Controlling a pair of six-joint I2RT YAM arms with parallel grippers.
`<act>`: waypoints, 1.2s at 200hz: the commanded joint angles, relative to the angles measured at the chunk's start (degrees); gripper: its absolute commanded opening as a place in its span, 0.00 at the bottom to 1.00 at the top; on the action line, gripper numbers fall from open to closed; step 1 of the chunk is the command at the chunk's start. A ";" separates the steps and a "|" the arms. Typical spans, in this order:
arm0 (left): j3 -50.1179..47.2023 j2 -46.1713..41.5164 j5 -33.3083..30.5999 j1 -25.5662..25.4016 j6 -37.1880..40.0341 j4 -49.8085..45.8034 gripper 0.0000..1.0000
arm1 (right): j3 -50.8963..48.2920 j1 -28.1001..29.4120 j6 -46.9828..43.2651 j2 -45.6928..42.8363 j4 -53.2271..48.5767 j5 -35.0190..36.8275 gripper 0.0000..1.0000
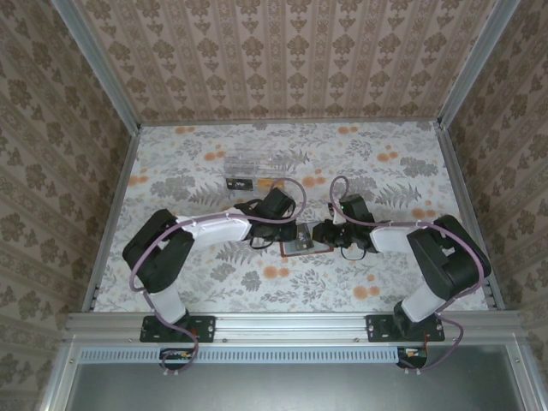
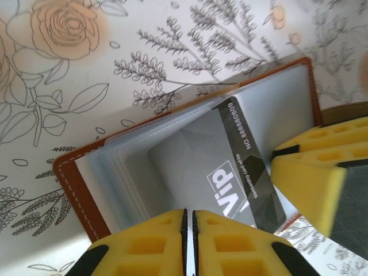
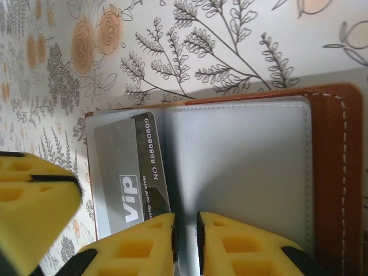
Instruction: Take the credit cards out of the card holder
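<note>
Brown leather card holder [image 3: 333, 172] lies open, VIP card [image 3: 129, 172] inside.

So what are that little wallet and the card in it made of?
The card holder looks like leather or imitation: matte rust-brown rim with pale stitching. The card looks like smooth plastic, grey and black with printed lettering.

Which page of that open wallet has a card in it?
The one holding the grey-and-black VIP card; the facing page looks plain pale grey, no card visible.
</note>
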 commanded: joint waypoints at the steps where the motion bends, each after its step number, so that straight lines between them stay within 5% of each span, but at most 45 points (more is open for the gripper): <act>1: 0.64 2.29 0.68 -0.26 0.48 -0.36 0.12 | 0.84 0.06 0.72 2.07 1.93 -3.03 0.21; 67: -0.06 4.54 1.09 -0.54 -0.74 -0.57 0.09 | 0.80 0.54 0.94 1.82 3.06 -5.29 0.20; 115: -0.27 3.94 0.56 -0.66 -0.72 -1.16 0.08 | 0.30 0.41 1.03 1.98 3.16 -4.99 0.00; 240: -2.91 0.72 -0.18 -0.02 -0.53 -0.74 0.08 | -8.16 -7.52 1.46 -11.51 -0.34 -3.18 0.00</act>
